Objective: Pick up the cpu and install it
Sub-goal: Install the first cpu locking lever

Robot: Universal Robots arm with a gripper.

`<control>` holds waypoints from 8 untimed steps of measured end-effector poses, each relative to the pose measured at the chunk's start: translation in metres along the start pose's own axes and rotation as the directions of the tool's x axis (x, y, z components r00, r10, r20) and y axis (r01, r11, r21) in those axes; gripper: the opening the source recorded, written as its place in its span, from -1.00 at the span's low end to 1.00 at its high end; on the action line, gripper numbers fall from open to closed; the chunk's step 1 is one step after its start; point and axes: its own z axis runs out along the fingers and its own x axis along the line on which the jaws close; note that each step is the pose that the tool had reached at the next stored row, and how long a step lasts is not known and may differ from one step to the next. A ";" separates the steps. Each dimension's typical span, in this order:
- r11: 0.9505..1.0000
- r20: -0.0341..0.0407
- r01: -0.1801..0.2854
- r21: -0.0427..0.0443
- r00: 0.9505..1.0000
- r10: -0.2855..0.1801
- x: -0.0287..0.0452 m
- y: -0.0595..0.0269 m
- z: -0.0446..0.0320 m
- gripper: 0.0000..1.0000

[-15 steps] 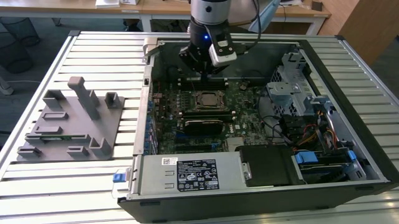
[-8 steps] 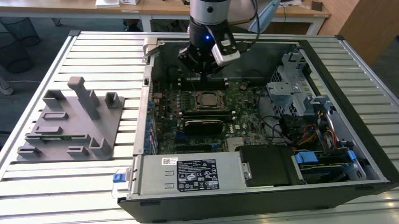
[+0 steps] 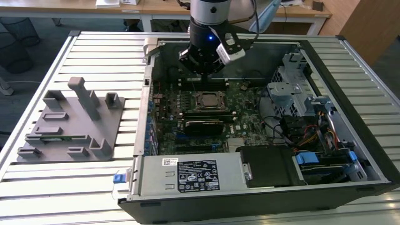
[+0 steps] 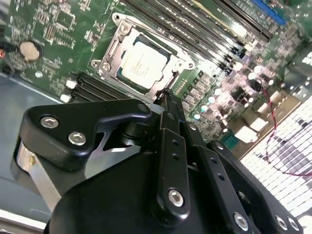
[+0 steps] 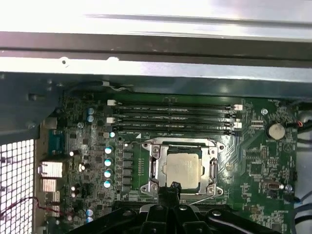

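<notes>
The cpu [image 3: 206, 99] lies flat in the dark socket frame [image 3: 195, 106] on the green motherboard inside the open computer case. Its silver top shows in both wrist views [image 4: 144, 65] [image 5: 181, 168], with the metal socket bracket [image 5: 153, 165] around it. My gripper [image 3: 202, 69] hangs above the board, over the socket and clear of the cpu. The black fingers [image 4: 168, 126] are pressed together with nothing between them, and their tips [image 5: 170, 189] point at the socket's near edge.
A grey plastic fixture [image 3: 72, 122] stands on the slatted table at the exterior view's left. Inside the case are memory slots [image 5: 170, 117], a black heatsink block [image 3: 203, 125], the power supply [image 3: 187, 173], and a drive cage with cables [image 3: 300, 98]. Case walls [image 3: 147, 93] ring the board.
</notes>
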 end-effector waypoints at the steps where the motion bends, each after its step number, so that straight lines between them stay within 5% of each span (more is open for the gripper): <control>1: 1.000 0.000 0.009 0.000 1.000 -0.009 0.0000 0.0000 0.0000 -0.79; 8: 1.000 0.000 0.011 0.000 1.000 -0.011 0.0036 0.0001 0.0000 -0.79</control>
